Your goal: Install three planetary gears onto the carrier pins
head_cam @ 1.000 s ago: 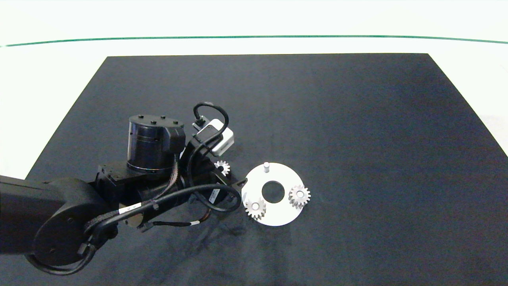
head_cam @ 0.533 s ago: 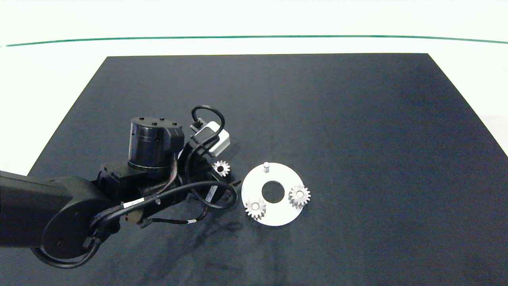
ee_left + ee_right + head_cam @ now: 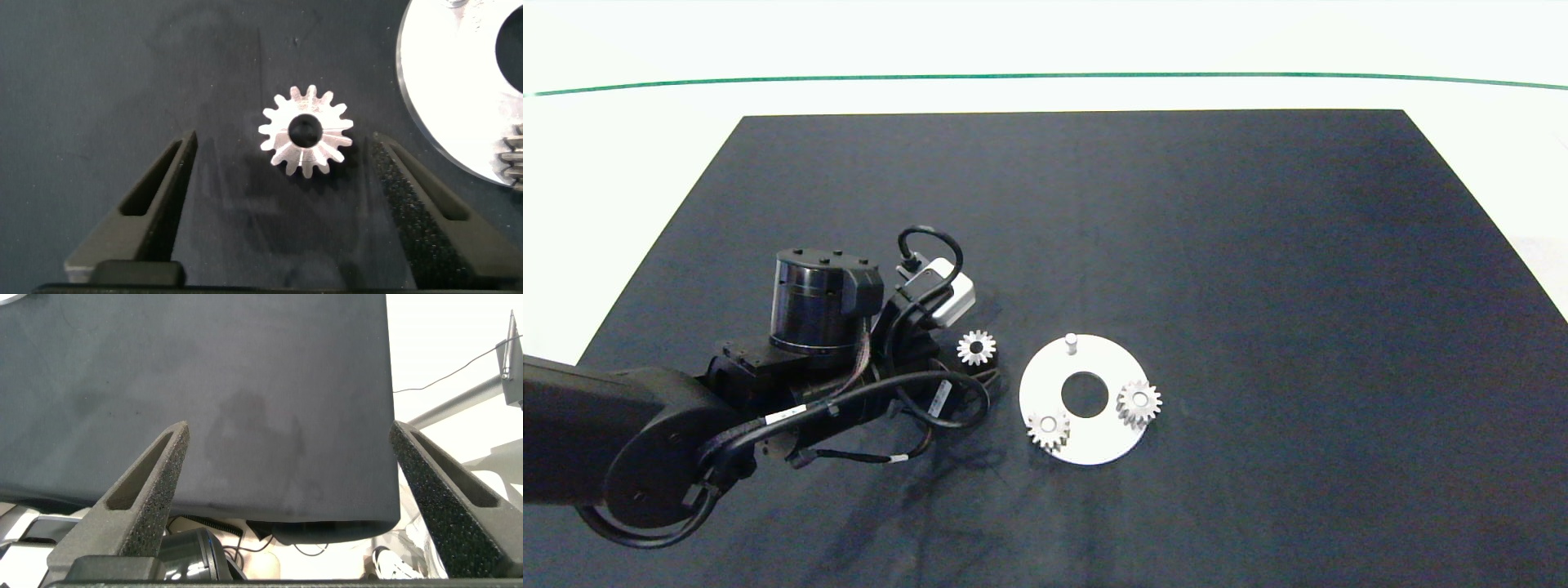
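My left gripper (image 3: 282, 175) hangs spread wide around the loose gear (image 3: 976, 348), lower left of centre, beside the disc (image 3: 1094, 445). My right gripper (image 3: 286, 482) gapes off-surface. No legible writing.

We see the right end effector (image 3: 286, 498) with fingers (image 3: 143, 494) spread wide above the dark table (image 3: 196, 392) edge; cables (image 3: 458, 371) lie beyond

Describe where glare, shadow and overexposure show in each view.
Head view: the table beyond the dark mat is washed out; faint arm shadow below the left arm. Left wrist view: the white disc glares; the loose gear casts a soft shadow. Right wrist view: background overexposed.
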{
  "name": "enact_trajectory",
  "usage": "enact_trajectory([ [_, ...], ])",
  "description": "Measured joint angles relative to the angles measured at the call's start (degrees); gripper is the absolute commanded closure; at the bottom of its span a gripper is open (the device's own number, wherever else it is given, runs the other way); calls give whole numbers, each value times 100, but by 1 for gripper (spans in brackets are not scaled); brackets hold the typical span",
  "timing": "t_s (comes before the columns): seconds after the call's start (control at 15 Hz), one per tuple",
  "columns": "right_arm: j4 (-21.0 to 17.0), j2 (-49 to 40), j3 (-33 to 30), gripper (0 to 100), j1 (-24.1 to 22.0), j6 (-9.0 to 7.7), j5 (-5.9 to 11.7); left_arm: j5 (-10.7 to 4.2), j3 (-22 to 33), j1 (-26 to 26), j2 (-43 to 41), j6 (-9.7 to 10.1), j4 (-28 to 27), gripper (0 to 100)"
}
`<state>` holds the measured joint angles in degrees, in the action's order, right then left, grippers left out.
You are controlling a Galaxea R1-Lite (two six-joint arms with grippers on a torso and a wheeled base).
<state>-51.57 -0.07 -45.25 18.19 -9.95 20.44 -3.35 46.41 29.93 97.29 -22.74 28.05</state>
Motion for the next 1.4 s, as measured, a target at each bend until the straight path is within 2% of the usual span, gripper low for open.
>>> enact_trajectory([
  [1.4,-5,0,-45,0,6,0,2,16,77,55,273,11,133,64],
])
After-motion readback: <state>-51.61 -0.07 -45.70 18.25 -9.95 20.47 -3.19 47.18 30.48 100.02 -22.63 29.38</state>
